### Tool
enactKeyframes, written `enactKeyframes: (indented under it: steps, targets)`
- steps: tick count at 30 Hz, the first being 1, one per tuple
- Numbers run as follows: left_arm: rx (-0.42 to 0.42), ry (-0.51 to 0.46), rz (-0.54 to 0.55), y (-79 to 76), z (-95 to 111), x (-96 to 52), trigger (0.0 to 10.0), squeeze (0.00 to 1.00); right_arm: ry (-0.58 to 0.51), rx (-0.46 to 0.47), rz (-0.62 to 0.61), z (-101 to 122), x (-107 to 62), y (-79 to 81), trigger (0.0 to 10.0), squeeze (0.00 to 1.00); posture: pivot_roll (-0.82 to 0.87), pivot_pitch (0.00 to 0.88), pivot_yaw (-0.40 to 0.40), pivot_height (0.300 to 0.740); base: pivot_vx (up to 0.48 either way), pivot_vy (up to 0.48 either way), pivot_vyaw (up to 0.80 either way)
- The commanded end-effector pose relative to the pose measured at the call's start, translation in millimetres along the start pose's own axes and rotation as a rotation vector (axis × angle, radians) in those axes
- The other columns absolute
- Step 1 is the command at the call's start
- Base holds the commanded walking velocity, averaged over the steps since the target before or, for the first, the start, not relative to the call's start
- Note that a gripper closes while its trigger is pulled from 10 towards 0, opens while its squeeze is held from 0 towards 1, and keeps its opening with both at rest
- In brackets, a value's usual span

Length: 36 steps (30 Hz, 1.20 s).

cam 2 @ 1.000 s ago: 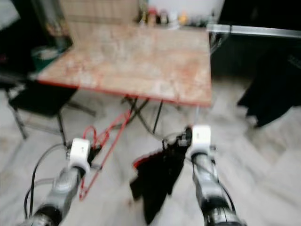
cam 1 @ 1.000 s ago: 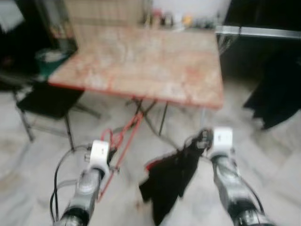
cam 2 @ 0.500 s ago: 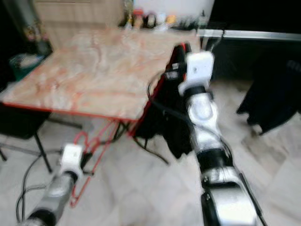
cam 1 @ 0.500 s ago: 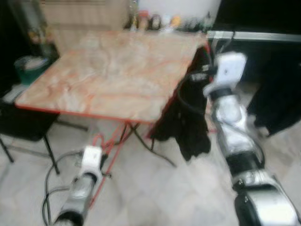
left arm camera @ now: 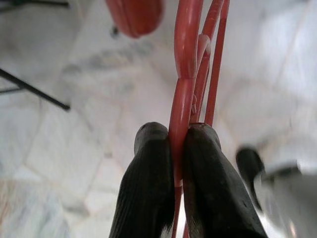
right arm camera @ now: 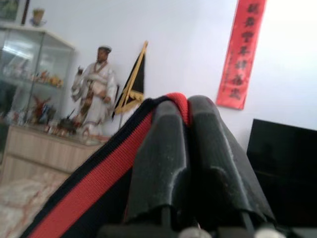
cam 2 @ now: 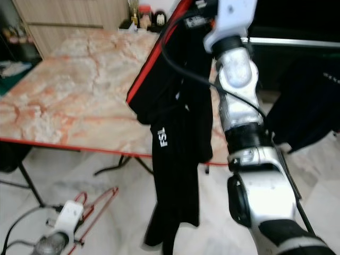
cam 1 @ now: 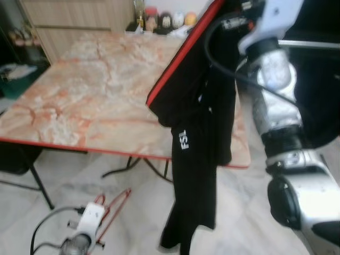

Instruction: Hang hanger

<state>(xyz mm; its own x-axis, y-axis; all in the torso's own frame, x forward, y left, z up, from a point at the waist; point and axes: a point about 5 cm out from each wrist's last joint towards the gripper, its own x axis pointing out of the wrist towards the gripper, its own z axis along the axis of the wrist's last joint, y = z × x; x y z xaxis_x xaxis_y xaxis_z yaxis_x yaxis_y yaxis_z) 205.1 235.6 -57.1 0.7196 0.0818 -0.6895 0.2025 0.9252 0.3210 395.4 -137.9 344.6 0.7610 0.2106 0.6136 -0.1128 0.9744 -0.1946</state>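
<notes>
A black shirt [cam 1: 196, 154] with a red trim edge [cam 1: 183, 53] hangs from high up down to just above the floor, in front of the table's right side. My right gripper [right arm camera: 185, 101] is raised at the top and shut on the shirt's red-trimmed edge. My right arm [cam 1: 276, 69] rises along the shirt's right side. Low at the left, my left gripper [left arm camera: 173, 131] is shut on a thin red hanger [left arm camera: 185, 59], which I hold close above the marble floor [cam 1: 122, 199].
A marble-patterned folding table [cam 1: 95, 90] with a red rim stands straight ahead, with jars [cam 1: 159, 20] at its far end. A metal rail [cam 1: 319, 45] with dark clothes runs at the right. A dark chair [cam 1: 16, 159] stands at the left, under the table's edge.
My right arm has lifted the black shirt from near the floor to high above the table's edge. The left gripper stays low with the hanger. The camera has shifted.
</notes>
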Motion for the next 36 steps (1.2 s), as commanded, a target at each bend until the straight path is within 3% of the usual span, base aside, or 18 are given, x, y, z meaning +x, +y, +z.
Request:
enactKeyframes:
  steps: [1, 5, 10, 14, 24, 36]
  targets:
    - [0.016, 0.060, 0.015, 3.7, -14.7, -4.1, 10.0, 0.00, -0.096, -0.023, -0.003, 27.3, 15.7, -3.0, 10.0, 0.00, 0.10, 0.000, -0.011, 0.740, 0.000, 0.000, 0.00]
    - [0.004, 0.079, 0.021, 2.5, -19.8, -5.6, 10.0, 0.00, -0.082, -0.032, -0.017, 27.9, 20.4, -5.8, 10.0, 0.00, 0.11, 0.000, -0.016, 0.740, 0.000, 0.000, 0.00]
    - [-0.020, 0.066, 0.023, 0.0, -19.2, -5.6, 10.0, 0.00, -0.050, -0.014, -0.027, 14.9, 13.9, -3.3, 10.0, 0.00, 0.11, 0.000, -0.018, 0.740, 0.000, 0.000, 0.00]
    - [-0.025, 0.057, 0.016, -2.8, -19.4, -6.0, 10.0, 0.00, 0.011, 0.013, -0.042, -14.3, -8.3, 1.5, 10.0, 0.00, 0.11, 0.000, -0.014, 0.740, 0.000, 0.000, 0.00]
    - [-0.027, 0.080, 0.004, -3.6, -28.7, -9.7, 10.0, 0.00, 0.105, 0.006, -0.107, -45.9, -39.5, -7.1, 10.0, 0.00, 0.11, 0.000, -0.006, 0.740, 0.000, 0.000, 0.00]
    - [-0.032, 0.069, -0.010, -5.1, -24.9, -8.2, 10.0, 0.00, 0.126, 0.024, -0.117, -52.5, -49.4, -4.0, 10.0, 0.00, 0.12, 0.000, -0.009, 0.740, 0.040, 0.000, 0.00]
